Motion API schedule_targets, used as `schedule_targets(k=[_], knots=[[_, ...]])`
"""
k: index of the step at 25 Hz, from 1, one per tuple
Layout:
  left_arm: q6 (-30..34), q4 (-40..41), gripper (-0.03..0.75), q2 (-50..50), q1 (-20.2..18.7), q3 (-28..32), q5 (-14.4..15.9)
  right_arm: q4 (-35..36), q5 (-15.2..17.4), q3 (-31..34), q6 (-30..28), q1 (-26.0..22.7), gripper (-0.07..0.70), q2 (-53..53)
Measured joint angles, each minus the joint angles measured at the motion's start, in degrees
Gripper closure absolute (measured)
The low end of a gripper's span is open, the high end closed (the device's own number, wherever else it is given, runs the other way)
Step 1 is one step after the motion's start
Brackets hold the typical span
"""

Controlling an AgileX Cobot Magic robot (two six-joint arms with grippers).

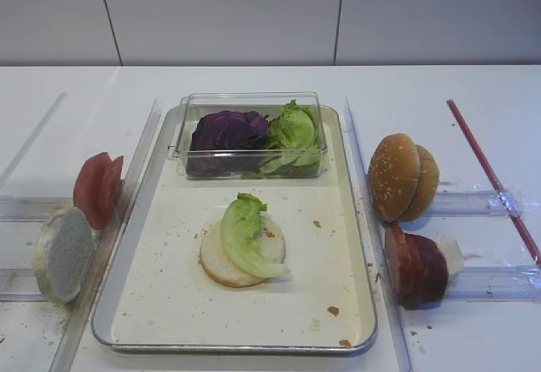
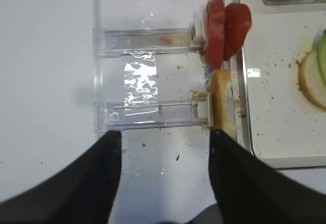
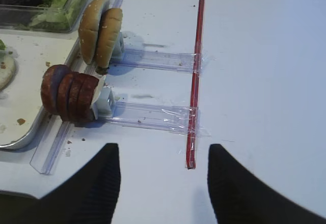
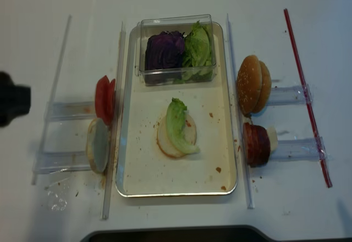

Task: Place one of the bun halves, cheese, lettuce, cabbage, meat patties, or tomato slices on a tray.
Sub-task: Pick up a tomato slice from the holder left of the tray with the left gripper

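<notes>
the shallow metal tray (image 1: 353, 220) has bare floor in front of and beside the pale bun half topped with a green lettuce leaf (image 1: 245, 237). the clear plastic box of leaves (image 1: 251, 135) blocks its far end. upright red tomato slices (image 1: 97, 188) and dark brown meat patties (image 1: 416, 264) stand close beside the long rims.

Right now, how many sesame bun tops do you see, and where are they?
2: both sesame bun tops stand on edge together in the clear holder, just right of the tray, above the meat patties. None seems hidden.
</notes>
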Motion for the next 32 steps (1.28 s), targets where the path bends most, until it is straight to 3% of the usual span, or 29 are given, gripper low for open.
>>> schedule_targets(k=[10,21,25,32], knots=[[0.0,0.0,0.361,16.0,0.0,-6.57,-0.81,0.0,0.0,0.0,0.0,0.0,0.234,0.0],[0.1,-0.05,0.36,17.68,-0.11,-6.67,-0.81,0.0,0.0,0.0,0.0,0.0,0.234,0.0],[-0.01,-0.05,0.36,19.81,-2.55,-7.86,-0.81,0.0,0.0,0.0,0.0,0.0,0.234,0.0],[-2.56,-0.05,0.36,25.58,-10.02,-13.17,-0.91,0.0,0.0,0.0,0.0,0.0,0.234,0.0]])
